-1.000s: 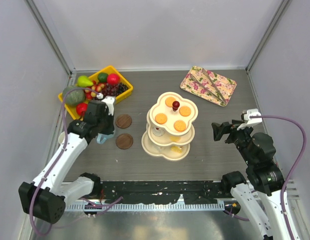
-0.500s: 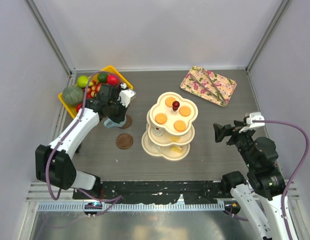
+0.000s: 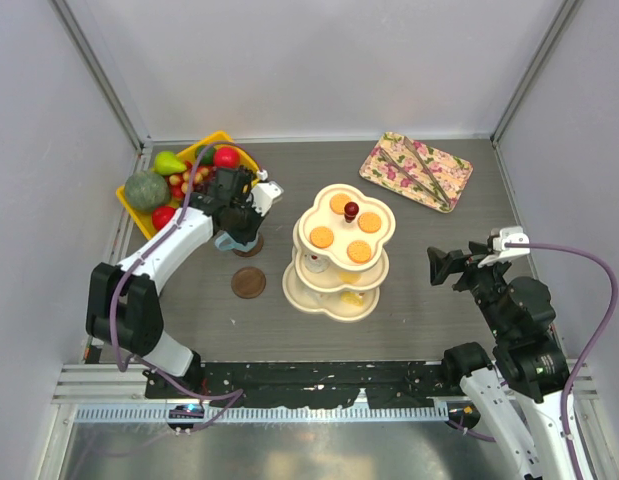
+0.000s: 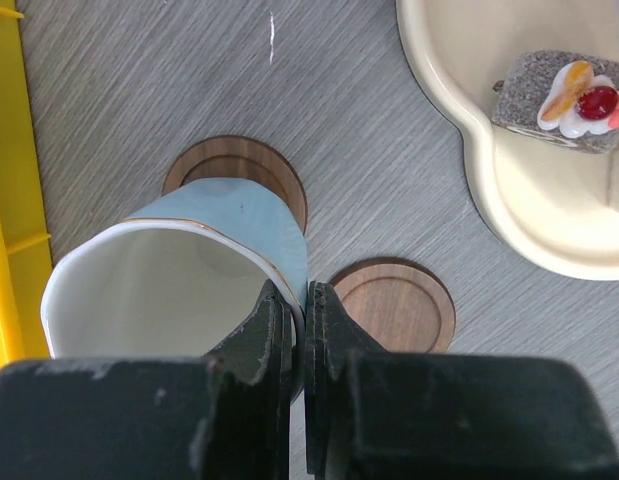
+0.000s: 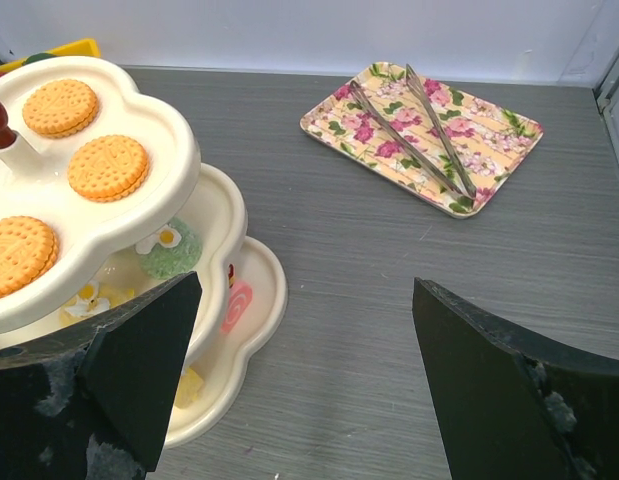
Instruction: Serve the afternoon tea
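My left gripper [image 3: 239,225] is shut on the rim of the pale blue mug [image 3: 227,243], one finger inside and one outside. In the left wrist view the mug [image 4: 189,260] stands over the far wooden coaster [image 4: 239,165]; its base is hidden, so contact cannot be told. A second coaster [image 4: 394,305] lies bare beside it. The cream three-tier stand [image 3: 301,293] with a red knob [image 3: 351,211] sits mid-table, with orange biscuits [image 5: 109,167] on top and small pastries [image 4: 559,90] on the lower tiers. Right of the stand, my right gripper [image 3: 444,265] is open and holds nothing.
A yellow bin of fruit [image 3: 189,180] stands just left of and behind the mug. A floral rectangular tray [image 3: 416,170] with metal tongs lies at the back right. Grey enclosure walls rise close on both sides and at the back.
My left arm has carried the pale blue mug from the left side rightward and farther back, over the far coaster. The right arm has barely shifted.
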You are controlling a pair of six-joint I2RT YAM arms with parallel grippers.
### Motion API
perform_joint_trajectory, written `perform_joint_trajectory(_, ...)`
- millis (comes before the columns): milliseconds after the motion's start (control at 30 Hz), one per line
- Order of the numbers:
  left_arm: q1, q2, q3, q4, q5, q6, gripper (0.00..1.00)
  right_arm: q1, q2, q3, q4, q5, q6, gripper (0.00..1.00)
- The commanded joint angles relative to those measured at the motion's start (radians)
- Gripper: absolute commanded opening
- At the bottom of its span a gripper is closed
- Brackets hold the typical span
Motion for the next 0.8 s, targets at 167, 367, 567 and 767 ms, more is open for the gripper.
perform_joint_trajectory(167,-0.003,0.014,0.041,0.145,-0.011,0.017,0.00,0.007,-0.011,0.002,0.048,0.015,-0.016,0.94)
perform_joint_trajectory(367,-0.004,0.020,0.029,0.145,-0.008,0.009,0.00,0.007,-0.013,0.003,0.050,0.018,-0.019,0.94)
perform_joint_trajectory(567,-0.003,0.034,0.021,0.139,-0.025,0.012,0.00,0.008,-0.013,0.002,0.048,0.015,-0.018,0.95)
perform_joint_trajectory(767,-0.003,0.016,-0.003,0.142,-0.032,0.006,0.00,0.015,-0.019,-0.003,0.050,0.024,-0.021,0.95)
